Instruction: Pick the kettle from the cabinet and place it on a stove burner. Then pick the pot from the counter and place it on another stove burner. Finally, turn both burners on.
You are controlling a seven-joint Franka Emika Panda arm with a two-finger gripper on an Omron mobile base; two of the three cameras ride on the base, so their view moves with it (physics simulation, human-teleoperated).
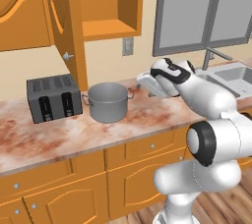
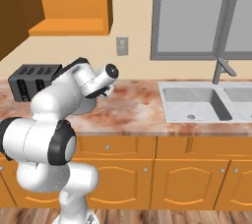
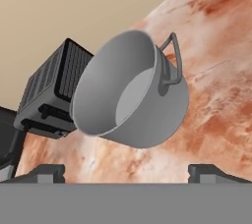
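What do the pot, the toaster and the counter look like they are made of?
Pot: likely brushed metal, uniform matte grey with thin walls. Toaster: dark grey casing, metal or plastic, unclear. Counter: looks like polished stone, marbled reddish-brown and cream.

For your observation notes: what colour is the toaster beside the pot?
Dark grey toaster, clearest in the left base view.

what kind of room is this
A home-style kitchen, rendered: a marbled stone counter over orange cabinet fronts, a steel sink with a tap under a window, and a toaster beside a grey pot.
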